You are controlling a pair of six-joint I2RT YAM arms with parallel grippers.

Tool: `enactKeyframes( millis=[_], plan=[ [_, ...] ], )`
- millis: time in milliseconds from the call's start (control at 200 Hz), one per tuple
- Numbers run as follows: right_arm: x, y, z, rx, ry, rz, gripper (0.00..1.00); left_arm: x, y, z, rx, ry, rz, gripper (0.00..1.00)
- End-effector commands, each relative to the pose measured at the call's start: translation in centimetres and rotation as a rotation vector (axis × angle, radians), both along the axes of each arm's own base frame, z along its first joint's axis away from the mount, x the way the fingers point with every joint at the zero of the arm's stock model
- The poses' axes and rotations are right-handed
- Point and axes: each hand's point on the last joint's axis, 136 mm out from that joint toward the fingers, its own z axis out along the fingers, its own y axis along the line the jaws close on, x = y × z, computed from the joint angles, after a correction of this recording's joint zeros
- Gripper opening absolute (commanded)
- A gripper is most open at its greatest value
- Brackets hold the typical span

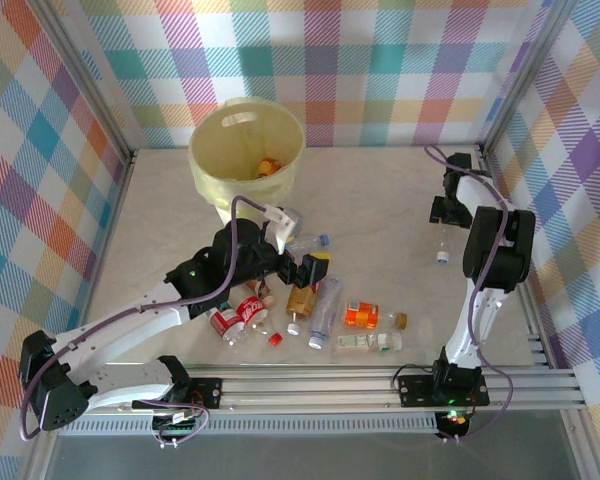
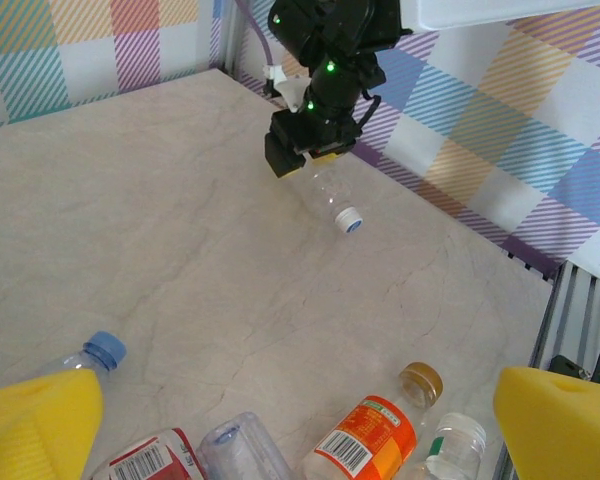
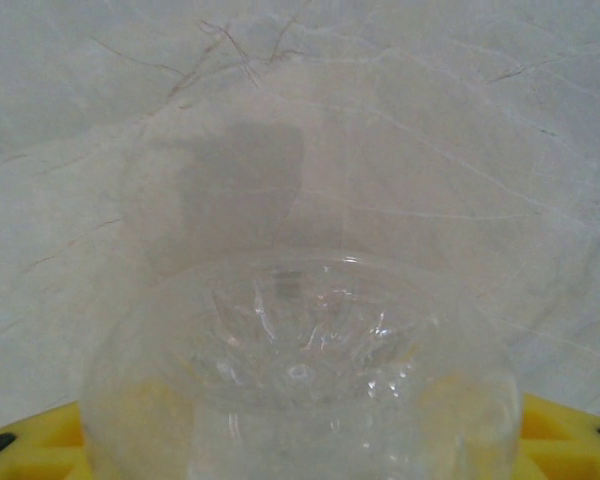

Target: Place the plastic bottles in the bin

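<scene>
Your right gripper [image 1: 443, 228] clamps a clear bottle [image 1: 443, 244] at 3 o'clock on the table [image 1: 380, 200]. The bottle is tilted, white cap lowest, and its base sits between the yellow pads [image 3: 30, 445]. Your left gripper [image 1: 310, 266] gapes wide at table centre. The pile is spread toward 6 o'clock: red-label bottle [image 1: 248, 312], orange-label bottle [image 1: 361, 316], green-label bottle [image 1: 365, 342]. A blue-capped bottle [image 1: 310, 242] lies just at 12 of that gripper. The bin [image 1: 205, 160] stands at 11 o'clock with an orange-capped bottle [image 1: 268, 167] inside, well apart from the right gripper.

About nine bottles [image 1: 365, 315], one bin [image 1: 212, 165], one cap [image 1: 275, 338]
</scene>
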Motion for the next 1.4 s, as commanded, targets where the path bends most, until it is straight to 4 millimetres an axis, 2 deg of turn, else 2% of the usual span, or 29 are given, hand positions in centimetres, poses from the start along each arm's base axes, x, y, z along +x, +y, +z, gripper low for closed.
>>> enactKeyframes(
  millis=[0, 130, 260, 505, 605, 730, 775, 995, 1125, 1395],
  plan=[
    [0.5, 1.2, 4.2, 0.043, -0.121, 0.002, 0.55, -0.5, -0.6, 1.2, -0.008, 0.001, -0.033, 1.00],
    [0.2, 3.7, 7.0, 0.127, -0.210, 0.028, 0.55, -0.3, -0.8, 0.7, 0.004, 0.031, -0.032, 1.00],
    [-0.4, 7.0, 9.7, 0.213, -0.303, 0.070, 0.55, -0.3, -1.2, 0.3, 0.016, 0.070, -0.041, 1.00],
    [-2.8, 14.0, 14.5, 0.431, -0.445, 0.144, 0.54, 0.1, -2.3, -0.3, 0.036, 0.203, -0.039, 1.00],
    [-4.0, 16.4, 16.3, 0.540, -0.501, 0.171, 0.54, 0.3, -2.6, -1.6, 0.072, 0.290, -0.018, 1.00],
    [-5.6, 19.2, 18.5, 0.688, -0.552, 0.211, 0.53, 1.0, -3.6, -2.1, 0.019, 0.353, 0.009, 1.00],
    [-6.1, 20.0, 19.1, 0.733, -0.567, 0.221, 0.53, 1.5, -4.3, -1.7, -0.026, 0.346, 0.016, 1.00],
    [-8.4, 23.8, 23.1, 0.964, -0.642, 0.309, 0.53, 2.6, -7.2, -2.3, -0.110, 0.390, 0.013, 1.00],
    [-9.6, 25.1, 25.0, 1.036, -0.678, 0.343, 0.53, 2.9, -8.8, -2.1, -0.141, 0.386, -0.009, 0.99],
    [-11.6, 27.6, 26.3, 1.131, -0.672, 0.408, 0.53, 3.3, -11.6, -1.1, -0.196, 0.363, -0.055, 0.96]
  ],
)
